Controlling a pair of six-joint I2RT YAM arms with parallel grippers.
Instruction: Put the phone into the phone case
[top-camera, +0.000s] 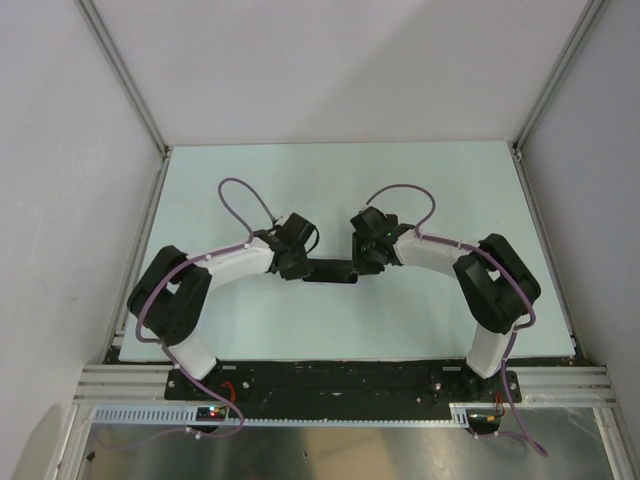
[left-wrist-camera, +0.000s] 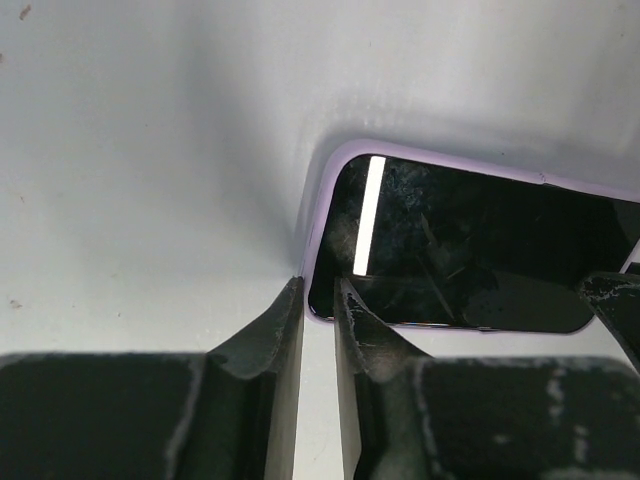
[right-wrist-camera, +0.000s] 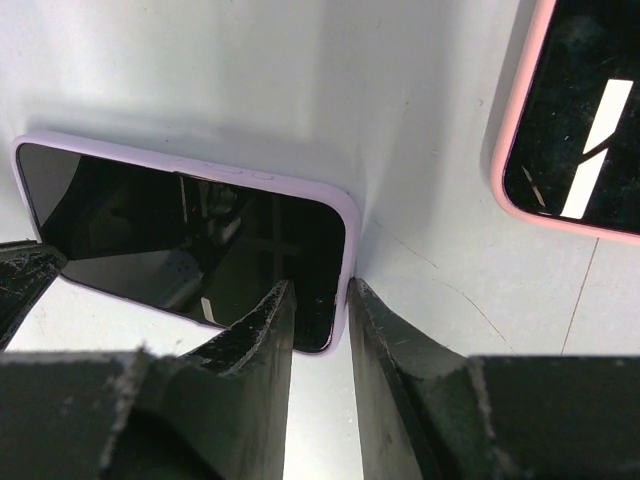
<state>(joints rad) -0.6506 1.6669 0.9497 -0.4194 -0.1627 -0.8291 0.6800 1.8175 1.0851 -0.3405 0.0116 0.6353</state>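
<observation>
The phone (top-camera: 330, 270), black screen up, lies inside the lilac phone case (left-wrist-camera: 330, 190) on the pale table, stretched between my two grippers. My left gripper (top-camera: 300, 268) pinches the case's left end wall (left-wrist-camera: 318, 285), one finger outside it and one over the glass. At the other end, my right gripper (top-camera: 362, 268) straddles the end wall (right-wrist-camera: 320, 290): the outer finger touches the rim (right-wrist-camera: 345, 250), and the inner finger stands a little off it over the screen (right-wrist-camera: 200, 240), so the jaws are slightly open.
A second dark-screened device in a pink rim (right-wrist-camera: 575, 120) lies just beyond the right gripper, hidden under that arm in the top view. Grey walls close in the table (top-camera: 330, 180) on three sides, with an aluminium rail at the near edge.
</observation>
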